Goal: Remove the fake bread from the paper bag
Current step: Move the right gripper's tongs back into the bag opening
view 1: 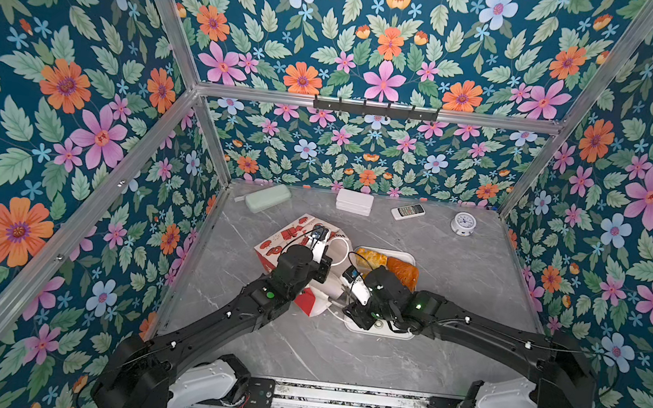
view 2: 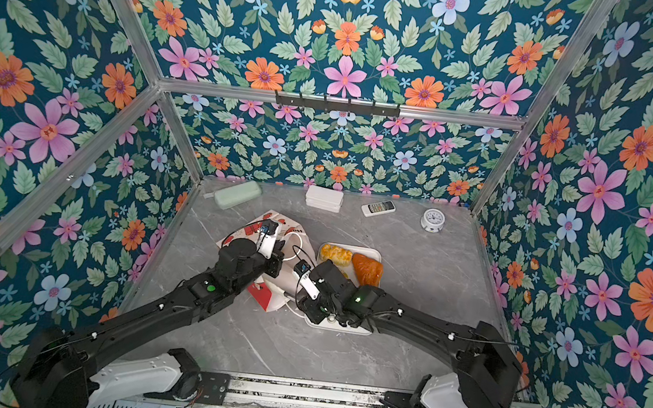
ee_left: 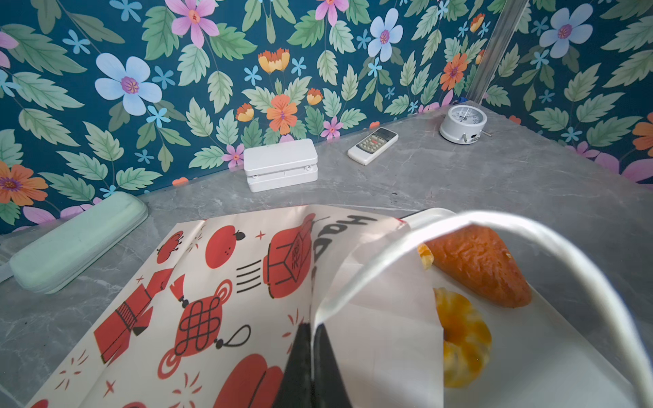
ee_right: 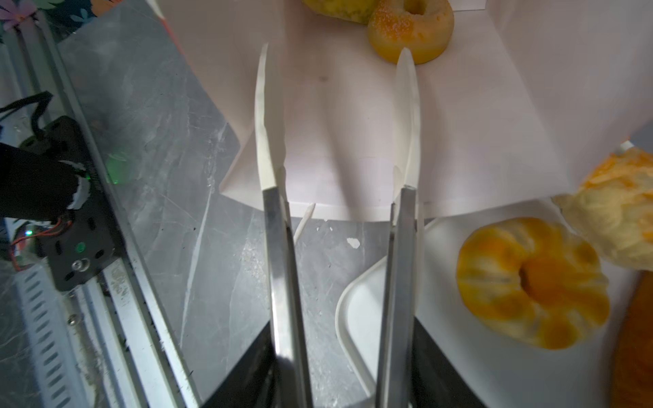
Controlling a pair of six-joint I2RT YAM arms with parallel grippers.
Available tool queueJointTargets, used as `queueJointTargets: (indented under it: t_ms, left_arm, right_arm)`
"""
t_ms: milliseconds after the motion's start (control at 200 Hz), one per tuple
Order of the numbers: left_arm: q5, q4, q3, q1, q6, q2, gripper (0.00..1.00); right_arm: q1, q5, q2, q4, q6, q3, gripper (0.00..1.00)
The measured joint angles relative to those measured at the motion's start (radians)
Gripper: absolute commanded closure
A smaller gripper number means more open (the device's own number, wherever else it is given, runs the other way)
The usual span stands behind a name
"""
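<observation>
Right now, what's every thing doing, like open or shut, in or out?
White paper bag with red prints: lying on its side, mouth held open.
Left claw: shut on the bag's top edge.
Right claw: open, empty, tips in the bag's mouth.
Golden ring bagel: inside the bag.
Orange fluted round bun: out, on the white tray.
Orange triangular turnover: out, on the tray.
White hinged box: shut.

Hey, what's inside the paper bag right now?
The right wrist view shows a ring bagel deep inside the paper bag, with the edge of another yellowish piece beside it. The bag's walls hide anything else.
</observation>
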Motion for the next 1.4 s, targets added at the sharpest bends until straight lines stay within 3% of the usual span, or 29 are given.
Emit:
queueJointTargets:
  t_ms: [280, 930, 1405]
  left_arm:
    - [0.013, -0.006, -0.002, -0.001, -0.003, 0.010, 0.94]
    - [0.037, 0.013, -0.026, 0.002, -0.026, 0.002, 0.94]
    - [-0.019, 0.045, -0.032, 0.006, -0.030, 0.018, 0.93]
  right_arm:
    - [-0.015, 0.089, 0.143, 0.025, -0.051, 0.072, 0.43]
    - [-0.042, 0.101, 0.341, 0.061, -0.079, 0.201, 0.42]
    - [-0.043, 0.111, 0.429, 0.047, -0.028, 0.285, 0.43]
